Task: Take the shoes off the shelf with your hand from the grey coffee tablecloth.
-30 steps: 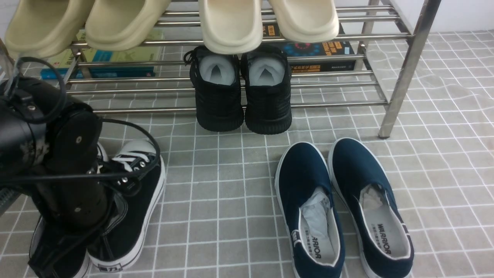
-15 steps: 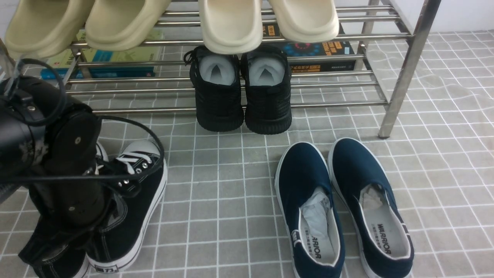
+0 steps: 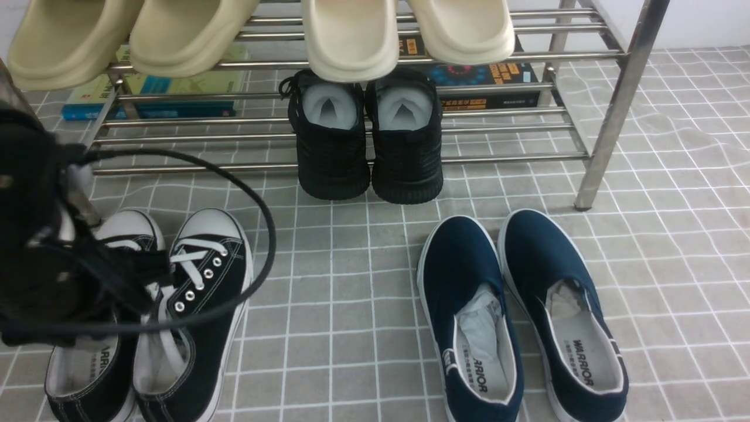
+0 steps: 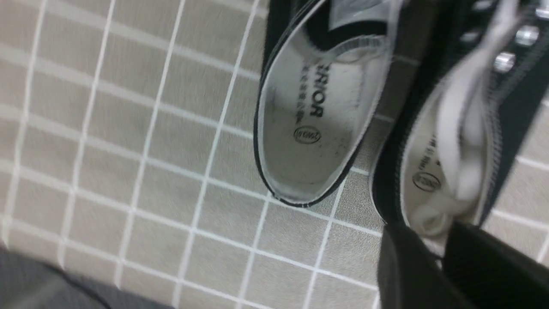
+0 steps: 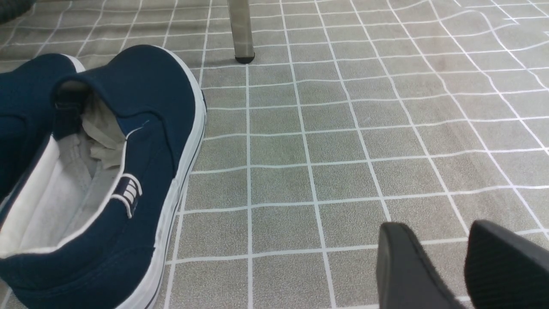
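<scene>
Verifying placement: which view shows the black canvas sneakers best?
Front view: both sneakers sit side by side on the tablecloth, toe caps and laces visible, left arm covering part. Left wrist view shows only heel openings, insoles and some laces and eyelets. Right wrist view: none.

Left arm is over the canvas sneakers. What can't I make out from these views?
1. left gripper: left wrist view, blurred and cut off by the edge; whether it grips a lace or not, cannot tell.
2. shoes: front view, the blurred left arm covers the left one's laces.
3. books: front view, the shelf rods and slippers cover the titles.
</scene>
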